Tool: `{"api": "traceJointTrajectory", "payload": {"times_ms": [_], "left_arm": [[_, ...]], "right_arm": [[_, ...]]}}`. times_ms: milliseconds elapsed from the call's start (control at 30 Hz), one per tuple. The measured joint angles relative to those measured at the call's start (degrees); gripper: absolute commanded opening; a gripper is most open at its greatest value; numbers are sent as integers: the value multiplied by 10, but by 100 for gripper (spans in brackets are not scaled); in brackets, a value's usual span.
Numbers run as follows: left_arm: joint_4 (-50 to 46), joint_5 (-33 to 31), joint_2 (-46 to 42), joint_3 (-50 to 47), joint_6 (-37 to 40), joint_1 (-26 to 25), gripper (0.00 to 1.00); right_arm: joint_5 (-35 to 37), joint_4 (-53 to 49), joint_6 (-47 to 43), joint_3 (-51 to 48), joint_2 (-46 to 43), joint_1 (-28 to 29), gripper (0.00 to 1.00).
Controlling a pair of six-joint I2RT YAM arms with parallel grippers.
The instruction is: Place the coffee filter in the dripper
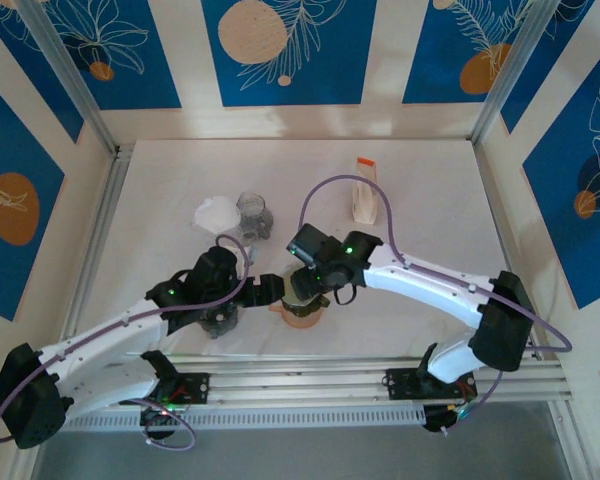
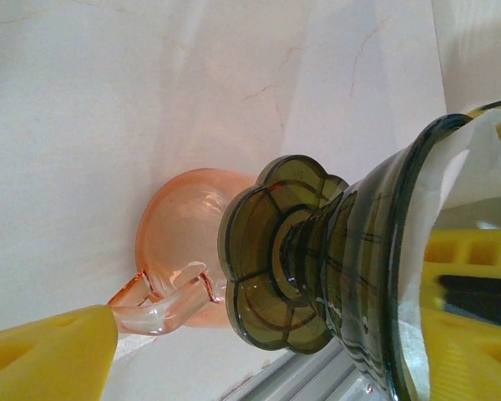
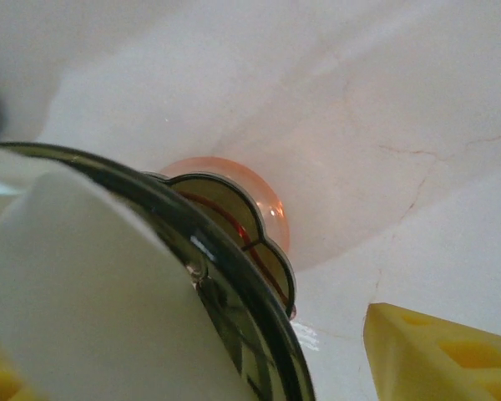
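Jaws on both arms stand wide apart and, as far as I can see, grip nothing. The left jaws straddle the dark glass dripper (image 2: 359,251), one yellow finger (image 2: 50,355) down beside the handle of the pink cup (image 2: 179,217). The right jaws hang over the dripper's rim, their visible finger (image 3: 442,355) clear of the glass. The white filter (image 2: 459,192) lies inside the dripper's cone, and the dripper's scalloped foot sits over the cup on the pale counter (image 2: 108,100), so the task looks nearly finished. The worry, to my eye, is the pull-back. A pad dragging on the paper's edge could lift the filter out. A nudge against the rim or the cup's handle could tip the stacked glass.
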Motion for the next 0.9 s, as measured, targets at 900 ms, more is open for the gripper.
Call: {"api": "traceJointTrajectory", "payload": {"times_ms": [900], "left_arm": [[0, 0, 0, 0, 0, 0, 87]], "right_arm": [[10, 4, 4, -5, -63, -25, 72]]}}
